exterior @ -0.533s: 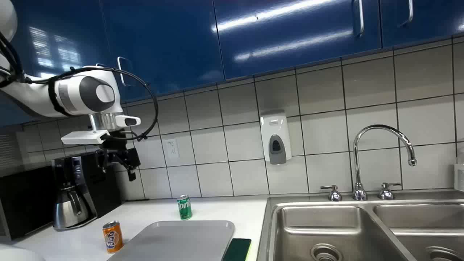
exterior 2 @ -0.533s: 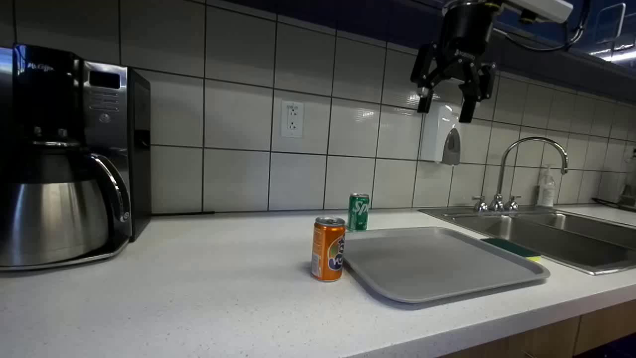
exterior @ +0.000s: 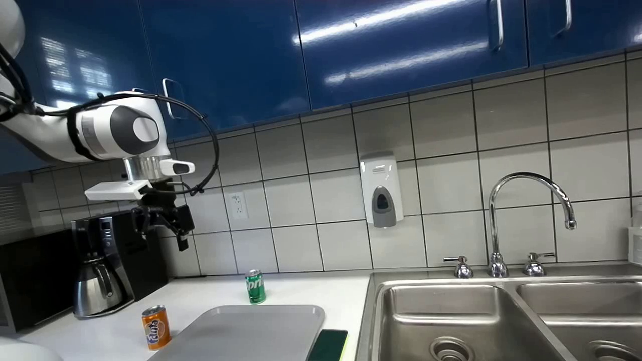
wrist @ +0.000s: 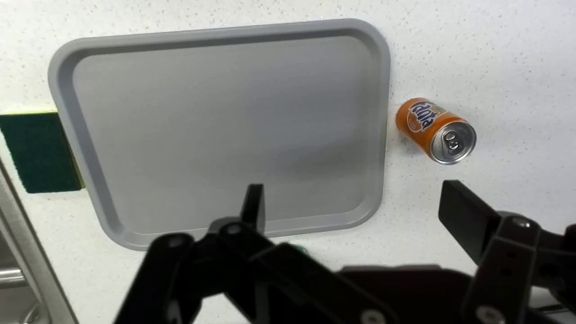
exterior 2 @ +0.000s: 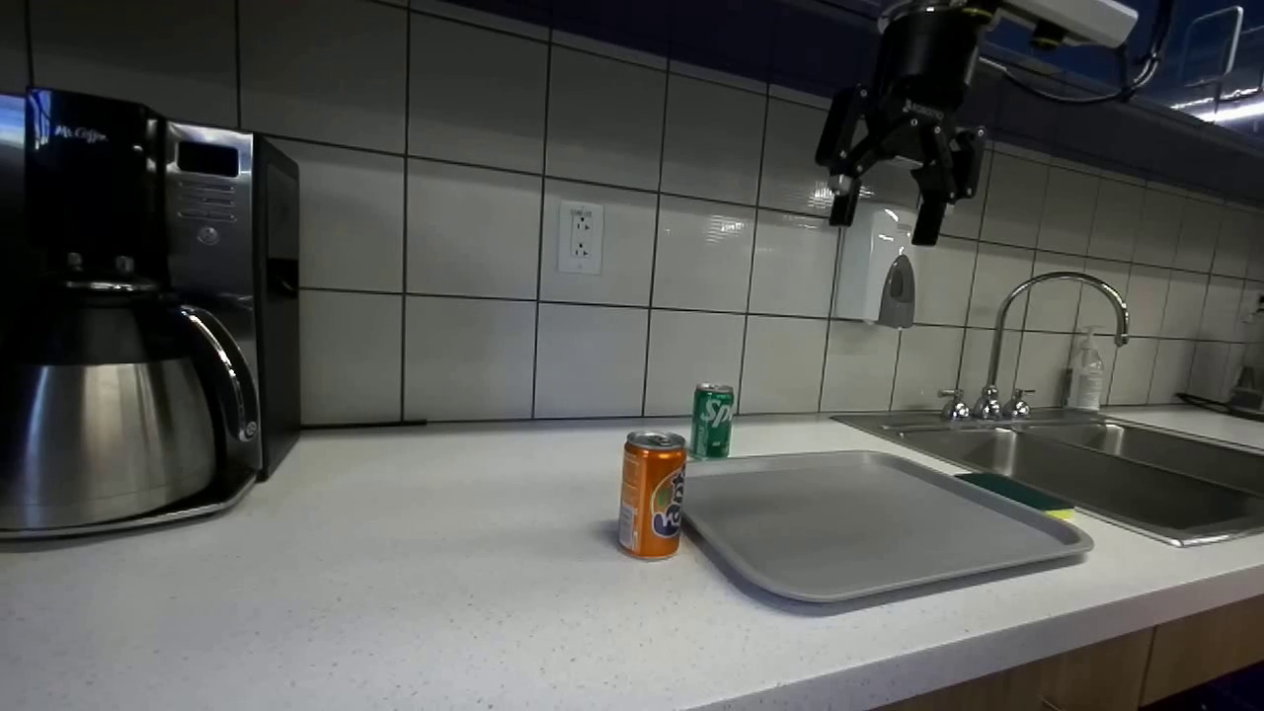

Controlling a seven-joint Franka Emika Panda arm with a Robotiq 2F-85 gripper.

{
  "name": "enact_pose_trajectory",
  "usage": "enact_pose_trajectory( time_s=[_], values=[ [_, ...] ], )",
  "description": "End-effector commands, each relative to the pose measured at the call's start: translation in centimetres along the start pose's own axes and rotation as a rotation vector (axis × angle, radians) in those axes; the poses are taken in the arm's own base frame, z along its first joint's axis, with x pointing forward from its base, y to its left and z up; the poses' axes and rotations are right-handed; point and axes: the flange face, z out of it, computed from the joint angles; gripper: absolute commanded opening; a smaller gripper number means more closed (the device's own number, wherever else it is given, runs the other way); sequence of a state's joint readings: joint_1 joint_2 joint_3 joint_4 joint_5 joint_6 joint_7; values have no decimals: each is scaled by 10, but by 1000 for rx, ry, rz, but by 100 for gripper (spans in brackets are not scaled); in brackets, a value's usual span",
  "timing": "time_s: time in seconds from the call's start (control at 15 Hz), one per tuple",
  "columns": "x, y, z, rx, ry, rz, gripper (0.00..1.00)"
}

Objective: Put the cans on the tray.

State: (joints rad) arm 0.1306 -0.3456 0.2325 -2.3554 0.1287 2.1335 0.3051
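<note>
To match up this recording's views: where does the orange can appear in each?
In an exterior view: orange can at lower left, left of the tray.
In an exterior view: orange can below centre, left of the tray.
In the wrist view: orange can right of centre, to the right of the tray.
Shared landmark: the tray, in all three.

In the wrist view, the gripper (wrist: pixel 353 193) leaves me just a sliver of the green can (wrist: pixel 299 248). In an exterior view, the bottom edge crops the tray (exterior: pixel 246 333).
</note>
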Motion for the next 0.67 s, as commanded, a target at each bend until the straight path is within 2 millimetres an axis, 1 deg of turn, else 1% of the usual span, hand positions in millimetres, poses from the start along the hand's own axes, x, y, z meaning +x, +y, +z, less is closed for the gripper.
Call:
enact_pose_trajectory(
  time_s=[0.0,0.07,0.2,0.27,0.47,0.6],
  values=[
    [0,-1,5,11,-3,-7,100],
    [0,0,10,8,-4,-4,100],
    [0,7,27,4,-19,2,100],
    [1,14,41,-2,-26,-2,100],
    [3,42,77,-10,-56,-1,100],
    [9,66,95,-4,-64,-4,100]
  ],
)
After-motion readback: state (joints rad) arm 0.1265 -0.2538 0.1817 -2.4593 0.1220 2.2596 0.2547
